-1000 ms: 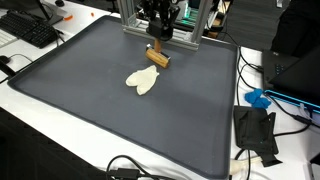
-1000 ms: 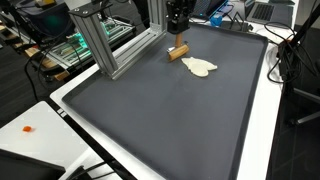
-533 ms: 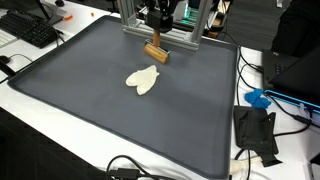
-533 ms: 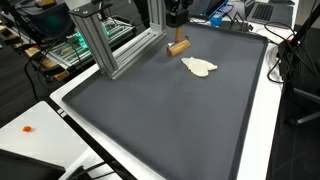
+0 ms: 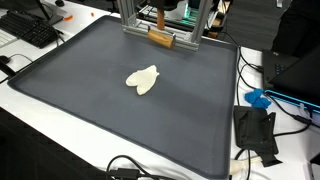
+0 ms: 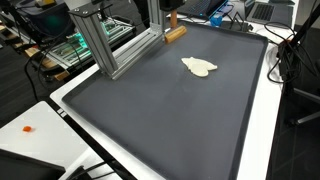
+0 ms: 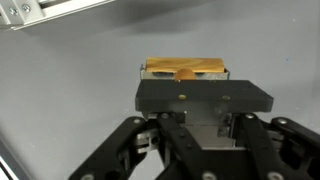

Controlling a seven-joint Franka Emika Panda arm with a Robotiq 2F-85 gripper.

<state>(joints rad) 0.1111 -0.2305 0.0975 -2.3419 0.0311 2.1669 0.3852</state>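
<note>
Gripping a wooden roller (image 5: 160,38) from above, the hand (image 5: 161,27) is clamped on its upright handle, and the roller hangs in the air over the far edge of the dark mat (image 5: 100,110) that covers the worktop (image 5: 25,100), close in front of the metal frame (image 5: 130,20). Both exterior views cut the hand off at the top, so only its lower end shows. The wrist view shows the grip up close, with the roller (image 7: 183,70) lying crosswise beyond the fingers and a dark plate, and grey mat under it. A flattened piece of cream dough (image 5: 143,80) lies alone on the mat, well apart from the roller, and shows in both exterior views but not at the wrist. A keyboard (image 5: 30,30) and a blue thing (image 5: 258,98) appear in an exterior view only. One second ago the roller sat low, just beside the dough; since then it has risen and drawn back towards the frame.
</note>
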